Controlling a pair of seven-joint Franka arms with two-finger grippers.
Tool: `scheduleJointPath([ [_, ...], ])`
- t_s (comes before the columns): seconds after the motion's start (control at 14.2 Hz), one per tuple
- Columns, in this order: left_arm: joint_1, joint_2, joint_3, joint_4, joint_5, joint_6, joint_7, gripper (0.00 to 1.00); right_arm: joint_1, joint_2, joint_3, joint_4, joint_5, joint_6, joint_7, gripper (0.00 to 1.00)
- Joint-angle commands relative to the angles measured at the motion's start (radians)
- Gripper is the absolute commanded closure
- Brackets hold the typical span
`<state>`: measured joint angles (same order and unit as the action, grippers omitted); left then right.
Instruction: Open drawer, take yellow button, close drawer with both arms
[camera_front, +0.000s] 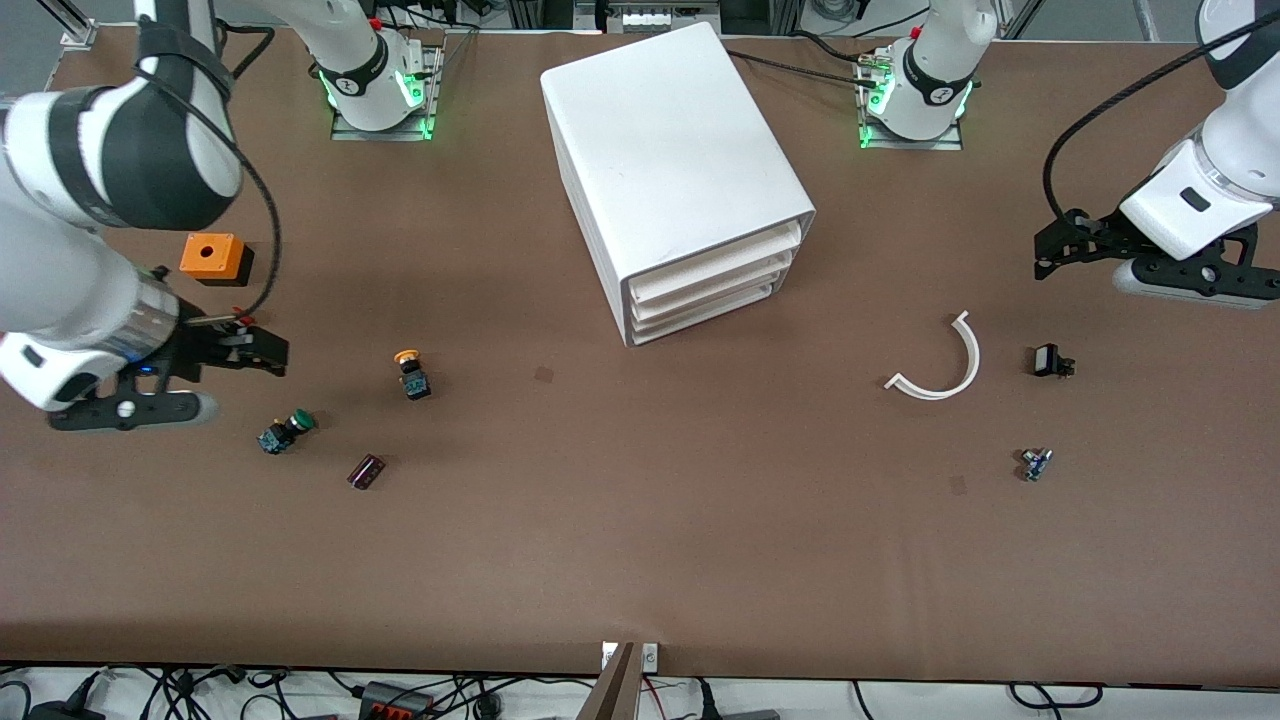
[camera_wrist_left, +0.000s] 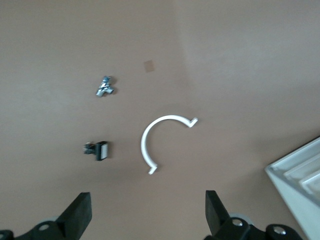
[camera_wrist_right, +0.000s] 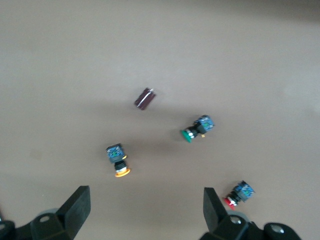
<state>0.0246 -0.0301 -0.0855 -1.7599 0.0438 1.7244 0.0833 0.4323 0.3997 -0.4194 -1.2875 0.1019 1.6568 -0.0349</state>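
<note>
Orange-capped button (camera_front: 410, 374) on black-blue body, both pincers (camera_wrist_left: 147, 215) (camera_wrist_right: 145, 212) spread wide, empty.

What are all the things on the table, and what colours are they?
cabinet: 1, white, three shut drawers, mid-table
top drawer: 1, white
yellow button: 1, orange-yellow cap, right arm's end
green button: 1, nearer the camera
red button: 1, under right pincer
orange box: 1, farthest
dark block: 1, maroon
curved strip: 1, white
black part: 1
metal part: 1, silvery
left pincer: open
right pincer: open
</note>
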Motion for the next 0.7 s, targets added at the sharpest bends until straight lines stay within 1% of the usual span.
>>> scheduleJointPath([
  [0.0,-0.014,-0.031,0.021,-0.027,-0.027,-0.016,0.026,0.0,-0.075,-0.048,0.036,0.01,0.027,-0.018,0.033,0.0],
  [0.07,-0.012,-0.031,0.021,-0.027,-0.039,-0.016,0.024,0.0,-0.122,-0.065,0.072,0.01,0.027,-0.017,0.039,0.0],
  [0.21,-0.011,-0.037,0.027,-0.027,-0.045,-0.011,0.026,0.0,-0.211,-0.1,0.164,0.002,0.006,-0.015,0.046,0.0],
  [0.28,-0.011,-0.037,0.032,-0.026,-0.065,-0.011,0.023,0.0,-0.254,-0.114,0.194,0.002,-0.007,-0.017,0.046,0.0],
  [0.35,-0.011,-0.039,0.033,-0.027,-0.097,-0.014,-0.008,0.0,-0.309,-0.139,0.235,-0.007,-0.011,-0.02,0.038,0.0],
  [0.49,-0.011,-0.039,0.033,-0.023,-0.101,-0.02,-0.094,0.0,-0.416,-0.176,0.321,-0.027,-0.016,-0.031,0.029,0.0],
  [0.56,-0.011,-0.036,0.032,-0.016,-0.097,-0.023,-0.089,0.0,-0.447,-0.189,0.344,-0.038,-0.021,-0.032,0.021,0.0],
  [0.63,-0.011,-0.034,0.023,0.005,-0.093,-0.052,-0.089,0.0,-0.455,-0.2,0.355,-0.051,-0.034,-0.032,0.004,0.0],
])
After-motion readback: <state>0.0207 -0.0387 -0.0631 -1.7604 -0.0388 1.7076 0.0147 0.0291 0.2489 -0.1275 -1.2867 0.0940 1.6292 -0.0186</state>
